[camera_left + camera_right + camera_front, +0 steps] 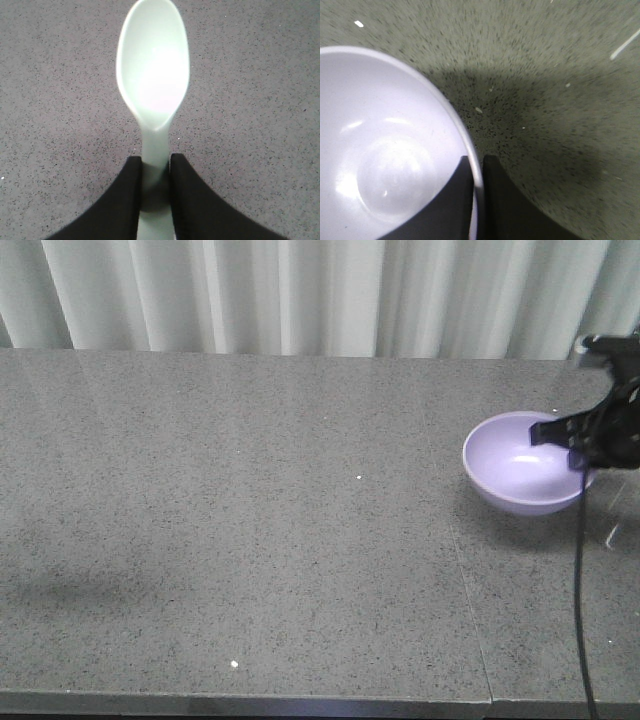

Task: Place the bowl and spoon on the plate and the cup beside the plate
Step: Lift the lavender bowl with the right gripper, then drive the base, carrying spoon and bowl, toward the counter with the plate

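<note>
In the left wrist view the left claw (155,164) pinches the spoon (152,70) at the neck of its handle, with one dark finger on each side. The pale green scoop points to the top of the frame, its hollow facing the camera. Holding it by the neck leaves the scoop free, which should suit laying it on the plate. The speckled grey desk (260,100) lies behind it; the spoon is held clear of it.

At the right edge of the front view the bowl (515,465) is open side up. The right claw (477,167) is pressed onto its rim, one finger inside and one outside. That grip takes the thin wall, probably because the bowl is too wide to span. The shadow beside it suggests it hangs just off the desk.

Neither plate nor cup shows in any view. No brand, label or writing can be read anywhere.
</note>
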### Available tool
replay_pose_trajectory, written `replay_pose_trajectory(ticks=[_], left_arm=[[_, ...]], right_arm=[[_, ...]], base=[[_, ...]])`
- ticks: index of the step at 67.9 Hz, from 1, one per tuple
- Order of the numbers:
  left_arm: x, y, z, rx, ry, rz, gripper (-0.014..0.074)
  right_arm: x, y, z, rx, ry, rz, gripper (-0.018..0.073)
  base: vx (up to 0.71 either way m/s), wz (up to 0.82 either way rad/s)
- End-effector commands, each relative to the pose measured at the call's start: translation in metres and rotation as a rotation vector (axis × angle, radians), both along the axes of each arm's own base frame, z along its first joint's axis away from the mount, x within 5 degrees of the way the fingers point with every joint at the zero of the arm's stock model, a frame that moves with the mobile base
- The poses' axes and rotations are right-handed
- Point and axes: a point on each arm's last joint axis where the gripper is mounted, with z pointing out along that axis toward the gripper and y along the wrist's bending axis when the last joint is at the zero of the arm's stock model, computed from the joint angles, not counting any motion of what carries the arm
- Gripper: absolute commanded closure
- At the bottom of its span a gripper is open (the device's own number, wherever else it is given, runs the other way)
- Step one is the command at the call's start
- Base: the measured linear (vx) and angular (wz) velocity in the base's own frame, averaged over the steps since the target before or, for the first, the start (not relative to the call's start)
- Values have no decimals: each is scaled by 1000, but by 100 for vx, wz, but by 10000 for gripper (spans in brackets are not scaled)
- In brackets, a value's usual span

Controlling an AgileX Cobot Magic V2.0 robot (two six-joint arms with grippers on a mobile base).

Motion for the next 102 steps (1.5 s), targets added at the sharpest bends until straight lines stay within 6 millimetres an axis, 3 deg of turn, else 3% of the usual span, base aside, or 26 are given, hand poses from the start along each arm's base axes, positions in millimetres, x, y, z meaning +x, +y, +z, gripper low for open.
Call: replay_pose_trajectory(ticks=[1, 19, 35, 102], left_arm=[[-7, 0, 13, -4, -71, -6, 603], [-7, 0, 13, -4, -71, -6, 603], [-7, 0, 13, -4, -71, -6, 603], [-7, 0, 13, -4, -71, -6, 603]], right_arm=[[-28, 0, 57, -20, -167, 4, 565], [-112, 5, 126, -27, -295, 7, 565], [-162, 7, 150, -31, -350, 8, 565], [-168, 7, 153, -42, -366, 9, 565]], base=[[0, 0], [0, 0], [0, 0], [0, 0]])
